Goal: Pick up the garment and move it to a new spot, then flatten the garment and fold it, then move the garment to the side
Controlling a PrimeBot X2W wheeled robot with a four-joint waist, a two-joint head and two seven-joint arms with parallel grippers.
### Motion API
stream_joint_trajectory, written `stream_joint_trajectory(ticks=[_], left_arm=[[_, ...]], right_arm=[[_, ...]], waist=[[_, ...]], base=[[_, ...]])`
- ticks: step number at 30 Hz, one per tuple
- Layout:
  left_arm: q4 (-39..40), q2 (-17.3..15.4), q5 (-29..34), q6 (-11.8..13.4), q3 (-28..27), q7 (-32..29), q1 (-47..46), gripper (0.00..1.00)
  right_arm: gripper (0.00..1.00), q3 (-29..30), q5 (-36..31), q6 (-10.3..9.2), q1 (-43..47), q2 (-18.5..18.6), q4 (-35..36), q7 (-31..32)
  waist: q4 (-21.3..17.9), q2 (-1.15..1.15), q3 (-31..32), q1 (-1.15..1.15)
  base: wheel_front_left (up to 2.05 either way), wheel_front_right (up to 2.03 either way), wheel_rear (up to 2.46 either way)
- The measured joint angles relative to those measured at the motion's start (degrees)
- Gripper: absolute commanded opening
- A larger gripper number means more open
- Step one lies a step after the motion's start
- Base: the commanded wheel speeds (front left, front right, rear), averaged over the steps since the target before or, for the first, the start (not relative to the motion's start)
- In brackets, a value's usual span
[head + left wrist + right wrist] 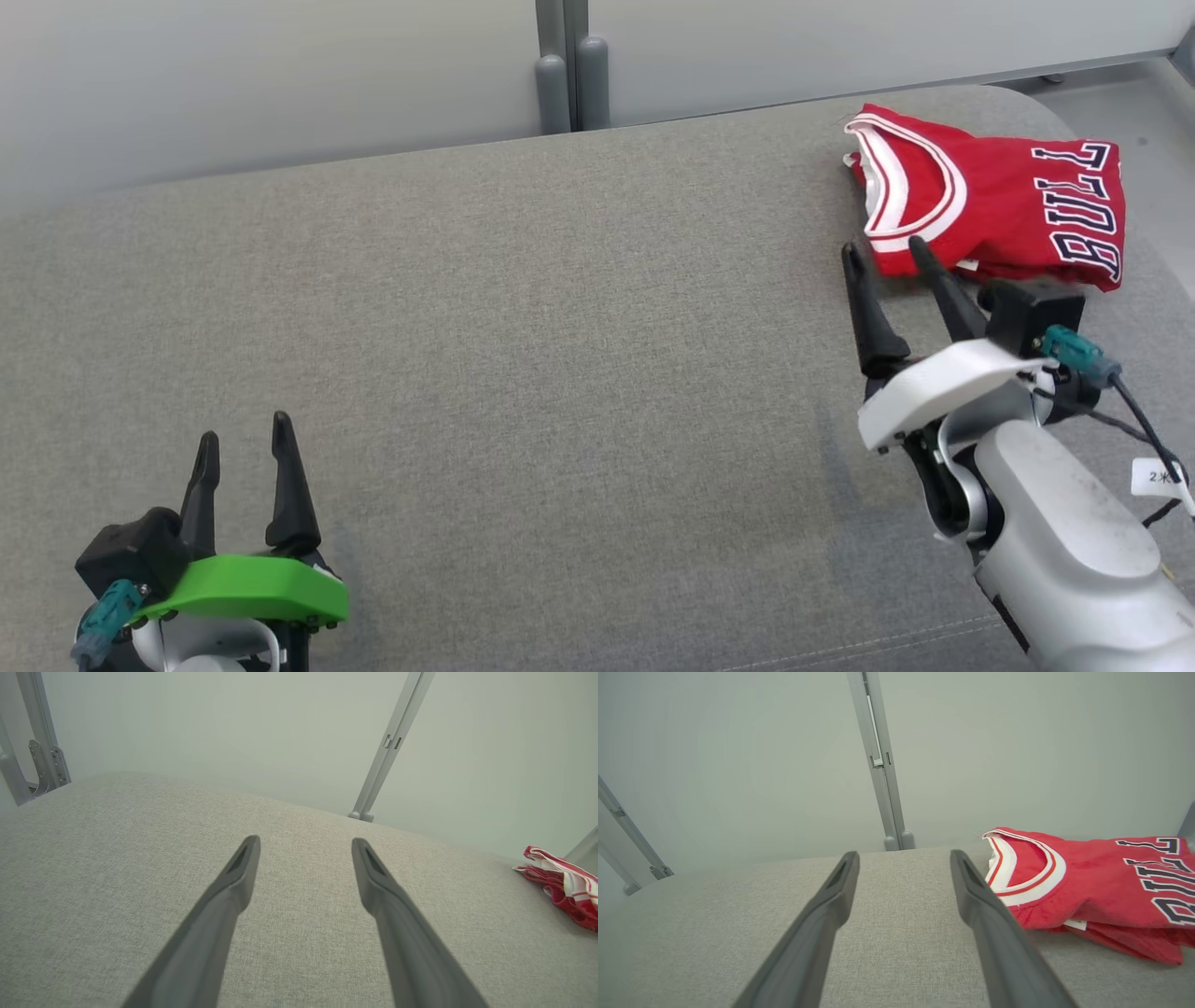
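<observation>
1. One garment [999, 201]: a red jersey of soft, slightly fuzzy knit, folded into a flat layered bundle. Lies at the far right corner of the counter [560, 327], close to its rounded edge.
2. Broad white ribbed trim [920, 173] with a thin red stripe, curving round an opening at the bundle's left end.
3. Four dark block letters [1083, 210] outlined in white, reading "BULL"; anything beyond them lost in the fold.
4. Counter covered in coarse grey woven fabric, padded-looking, with rounded corners.
5. At the near left, the left tool [244, 427]: two long, matte, dark tapered fingers, standing apart over bare fabric, well apart from the garment. Green plastic bracket [252, 588] at its base.
6. At the right, the right tool [883, 245]: two fingers of the same kind, spread apart and holding nothing. Tips at the garment's near left edge, one overlapping the red cloth in the head view; contact impossible to tell. White bracket [934, 383] at its base, on a pale scuffed forearm [1074, 541].
7. Lower layers of the garment tucked under the top one. Only a striped corner in the left wrist view, cut by the right edge. Right end cut off in the right wrist view.
8. Small white tag [1158, 478] on a cable beside the forearm, print too small to read.
9. Two grey round-topped posts [569, 75] side by side behind the counter, between smooth pale panels [280, 75].
</observation>
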State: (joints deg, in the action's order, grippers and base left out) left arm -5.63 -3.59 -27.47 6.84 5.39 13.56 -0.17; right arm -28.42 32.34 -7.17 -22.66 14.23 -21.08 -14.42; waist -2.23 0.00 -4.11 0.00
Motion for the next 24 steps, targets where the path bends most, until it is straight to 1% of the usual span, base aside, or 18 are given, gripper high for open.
stream_joint_trajectory(ticks=[4,10,16,24], left_arm=[[-0.09,0.29,0.01,0.0,0.23,-0.41,0.6,1.0],[-0.14,0.43,0.01,0.0,0.36,-0.41,1.85,1.0],[-0.42,0.47,0.99,0.0,0.74,-0.41,3.52,1.0],[0.21,0.48,1.55,0.01,1.74,-0.41,5.21,1.0]], right_arm=[[1.0,0.99,-1.59,0.0,3.61,-0.45,1.9,0.0],[1.0,4.98,-3.92,-0.01,7.99,-1.42,3.33,0.0],[1.0,7.59,-5.79,-0.01,12.1,-2.05,5.34,0.0],[1.0,8.15,-8.13,-0.02,15.6,-3.08,6.99,0.0]], waist=[[-0.6,0.0,0.4,0.0],[-1.18,0.0,1.39,0.0],[-1.41,0.0,2.8,0.0],[-1.08,0.0,3.93,0.0]], base=[[0.0,0.0,0.0],[0.0,0.0,0.0],[0.0,0.0,0.0],[0.0,0.0,0.0]])
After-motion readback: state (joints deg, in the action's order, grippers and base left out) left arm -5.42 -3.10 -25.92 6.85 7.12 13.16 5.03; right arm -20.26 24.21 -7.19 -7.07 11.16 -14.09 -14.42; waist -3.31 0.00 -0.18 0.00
